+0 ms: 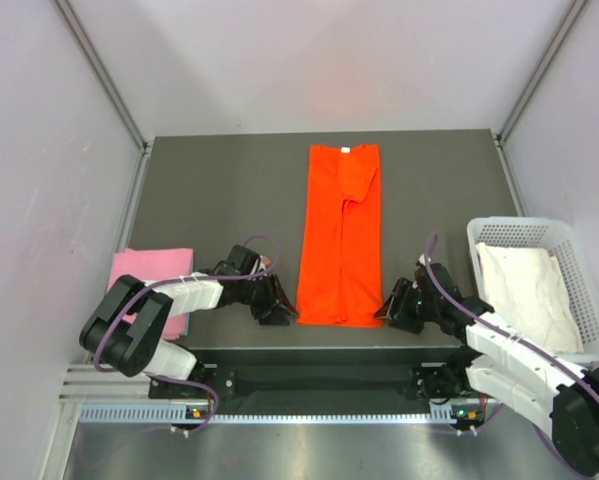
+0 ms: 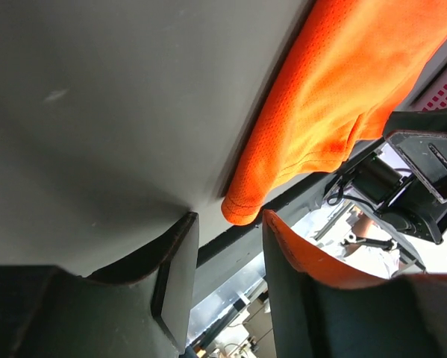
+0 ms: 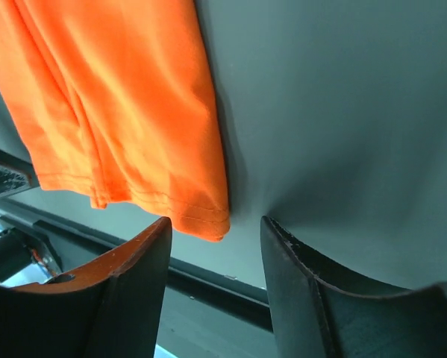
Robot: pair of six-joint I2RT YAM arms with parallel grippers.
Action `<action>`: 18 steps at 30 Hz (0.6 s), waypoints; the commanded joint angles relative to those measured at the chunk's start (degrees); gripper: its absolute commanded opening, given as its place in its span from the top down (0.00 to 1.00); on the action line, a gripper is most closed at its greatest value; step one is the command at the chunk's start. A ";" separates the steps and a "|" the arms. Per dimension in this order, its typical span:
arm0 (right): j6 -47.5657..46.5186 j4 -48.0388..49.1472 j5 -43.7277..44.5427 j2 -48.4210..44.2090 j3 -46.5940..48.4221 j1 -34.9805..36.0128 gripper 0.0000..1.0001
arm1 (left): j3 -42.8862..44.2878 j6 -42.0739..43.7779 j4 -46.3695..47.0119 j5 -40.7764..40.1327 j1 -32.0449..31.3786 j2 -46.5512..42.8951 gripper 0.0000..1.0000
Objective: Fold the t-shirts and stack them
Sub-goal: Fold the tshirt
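The bright orange-red soft mesh t-shirt (image 1: pixel 339 235), a long folded strip, lies along the middle of the dark grey worktop (image 1: pixel 219 190), hem at its near edge. Light and limp, it wants pinching at both hem corners. The left gripper (image 2: pixel 228 218) and right gripper (image 3: pixel 216 222) straddle those, half-open, seemingly gripping nothing.

You see the orange-red t-shirt (image 1: pixel 339 235) in a plain, bright tone, with a fine mesh weave visible up close and a small white neck label (image 1: pixel 346 149). The pink t-shirt (image 1: pixel 151 268) is pale and unpatterned, and the white t-shirt (image 1: pixel 524 290) is likewise plain. The basket (image 1: pixel 524 232) is white with a grid of perforations. The table (image 1: pixel 219 190) is uniform dark grey. Your arms (image 1: pixel 194 292) are black and white, and their cables (image 1: pixel 428 250) are purple.
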 commanded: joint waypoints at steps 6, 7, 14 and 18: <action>2.94 3.67 -1.13 -0.79 -3.24 0.76 0.51 | 0.44 1.34 1.18 -3.58 -1.42 4.47 0.53; 3.03 4.63 -1.65 -0.27 -3.41 0.76 0.51 | 0.44 1.69 1.18 -3.50 -1.50 4.64 0.54; 3.38 7.36 -2.62 2.81 -4.21 0.67 0.56 | 1.23 2.13 0.75 -3.15 -1.50 5.52 0.55; 3.56 6.58 -2.45 1.68 -4.38 0.67 0.65 | 2.11 2.48 0.75 -2.62 -1.50 6.14 0.63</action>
